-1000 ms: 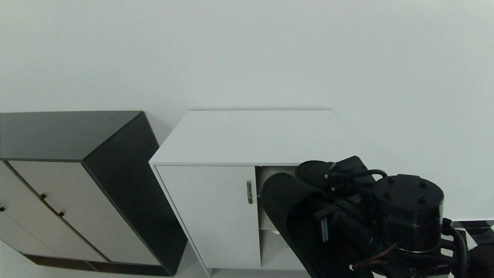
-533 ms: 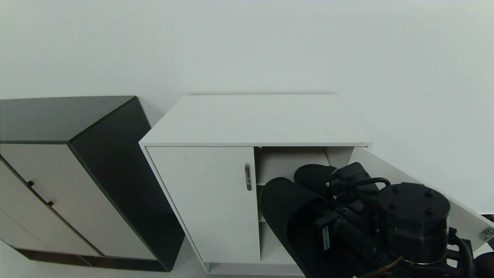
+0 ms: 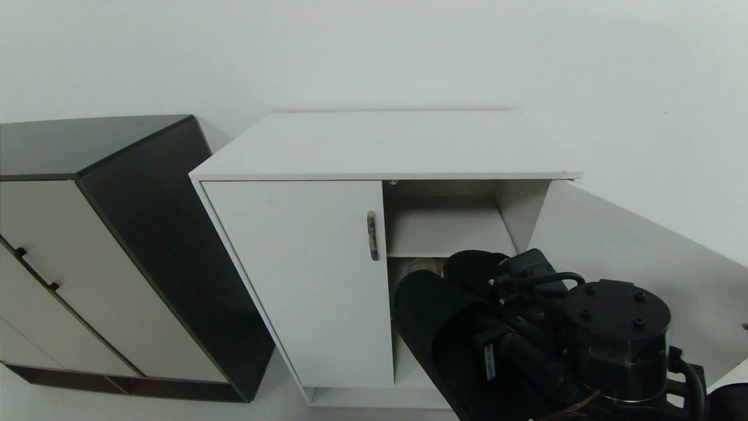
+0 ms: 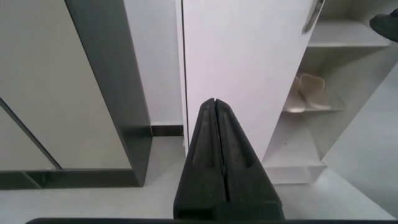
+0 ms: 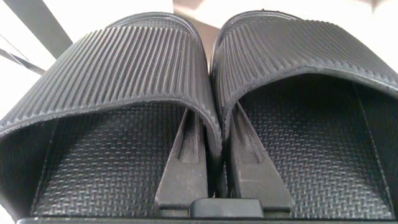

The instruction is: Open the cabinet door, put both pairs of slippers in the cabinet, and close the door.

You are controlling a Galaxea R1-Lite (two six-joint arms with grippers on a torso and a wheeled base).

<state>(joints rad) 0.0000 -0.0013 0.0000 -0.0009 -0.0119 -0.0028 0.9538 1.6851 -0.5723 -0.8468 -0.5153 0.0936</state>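
Note:
The white cabinet [image 3: 385, 146] has its left door [image 3: 292, 275] closed and its right door [image 3: 619, 251] swung wide open. A pair of black ribbed slippers [image 3: 435, 316] hangs in front of the open right compartment, level with the middle shelf. My right gripper [image 5: 216, 149] is shut on the two inner strap walls of the black slippers [image 5: 155, 74], holding them side by side. A beige pair [image 4: 311, 92] lies on a middle shelf inside the cabinet. My left gripper [image 4: 215, 104] is shut on nothing, low before the closed door.
A dark-sided cabinet [image 3: 146, 234] with pale doors stands close to the left of the white one. The upper shelf [image 3: 447, 231] of the open compartment is bare. The closed door carries a metal handle [image 3: 371, 235]. Pale floor [image 4: 161, 155] runs below.
The head view has shifted, bringing the open compartment and the swung-out right door into sight. Against the cabinet, the black slippers now sit lower, by the middle shelf.

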